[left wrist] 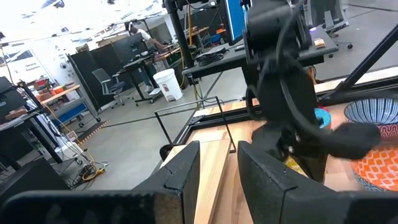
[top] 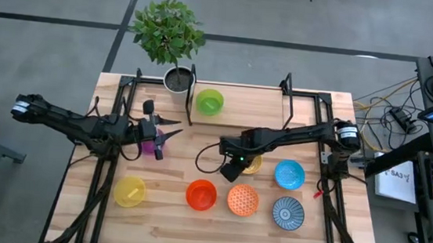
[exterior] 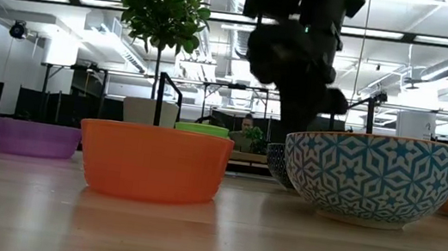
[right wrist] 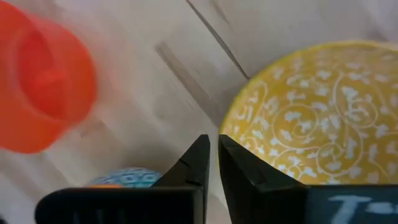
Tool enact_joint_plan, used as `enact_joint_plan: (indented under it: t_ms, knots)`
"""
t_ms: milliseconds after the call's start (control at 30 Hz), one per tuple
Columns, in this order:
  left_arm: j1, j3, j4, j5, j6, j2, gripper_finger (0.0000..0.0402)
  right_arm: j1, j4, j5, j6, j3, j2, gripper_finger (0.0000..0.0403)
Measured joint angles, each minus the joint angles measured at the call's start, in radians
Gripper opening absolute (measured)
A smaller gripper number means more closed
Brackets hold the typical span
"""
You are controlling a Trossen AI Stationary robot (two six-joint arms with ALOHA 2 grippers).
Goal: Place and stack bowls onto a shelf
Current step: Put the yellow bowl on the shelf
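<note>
My right gripper point(top: 233, 168) point(right wrist: 214, 144) points steeply down at the left rim of the yellow patterned bowl point(top: 252, 165) point(right wrist: 317, 118) in the middle of the table, and is shut on nothing. My left gripper point(top: 173, 129) point(left wrist: 217, 165) hangs level and open above the purple bowl point(top: 150, 148) point(exterior: 36, 137), holding nothing. A green bowl point(top: 209, 101) sits on the shelf point(top: 250, 101). On the table rest a plain yellow bowl point(top: 129, 191), a red-orange bowl point(top: 201, 194), a dotted orange bowl point(top: 242, 200), a light blue bowl point(top: 289, 173) and a blue-and-white bowl point(top: 288, 213). My right gripper is shut empty beside the yellow patterned bowl's rim point(right wrist: 231, 127) on the side toward the table's left. Both fingertips are together just outside the bowl's rim. The fingers come from above, slanting down. The bowl sits upright on the table.
A potted plant point(top: 175, 77) stands at the shelf's left end beside black posts point(top: 192, 96). The red-orange bowl and dotted orange bowl lie close on the near side of my right gripper. The shelf board to the right of the green bowl is bare wood.
</note>
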State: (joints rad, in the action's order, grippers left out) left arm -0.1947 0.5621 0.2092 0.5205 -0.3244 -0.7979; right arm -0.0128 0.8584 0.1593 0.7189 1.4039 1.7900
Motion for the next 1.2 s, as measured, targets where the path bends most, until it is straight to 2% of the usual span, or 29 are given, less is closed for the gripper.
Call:
enact_joint_plan:
  t_ms: [100, 167, 267, 567, 667, 800, 933, 1000, 1100, 1200]
  knots:
    - [0.000, 0.000, 0.000, 0.000, 0.000, 0.000, 0.0091, 0.000, 0.003, 0.004, -0.025, -0.001, 0.018, 0.0025]
    - [0.000, 0.000, 0.000, 0.000, 0.000, 0.000, 0.0091, 0.007, 0.017, -0.045, -0.025, 0.012, 0.020, 0.0025]
    - [0.000, 0.000, 0.000, 0.000, 0.000, 0.000, 0.0091, 0.020, 0.081, -0.064, -0.032, 0.029, 0.018, 0.0024]
    - [0.000, 0.000, 0.000, 0.001, -0.004, -0.001, 0.0091, 0.033, 0.133, -0.044, -0.084, 0.080, 0.000, 0.0015]
    - [0.000, 0.000, -0.001, 0.001, -0.006, -0.001, 0.0091, 0.032, 0.130, -0.021, -0.082, 0.090, -0.002, 0.0037]
    - [0.000, 0.000, -0.001, 0.001, -0.008, -0.003, 0.0091, 0.033, 0.132, -0.024, -0.072, 0.090, -0.002, 0.0089]
    - [0.000, 0.000, 0.000, 0.001, -0.008, -0.003, 0.0091, 0.035, 0.128, -0.118, -0.025, 0.075, -0.002, 0.0146]
    - [0.000, 0.000, 0.000, 0.001, -0.008, -0.003, 0.0091, 0.034, 0.126, -0.132, -0.019, 0.056, 0.005, 0.0166]
    - [0.000, 0.000, 0.000, 0.001, -0.015, -0.003, 0.0091, 0.027, 0.111, -0.137, -0.012, 0.044, 0.030, 0.0181]
    - [0.000, 0.000, 0.000, 0.001, -0.015, -0.003, 0.0091, 0.020, 0.059, -0.136, -0.014, 0.043, 0.071, 0.0180]
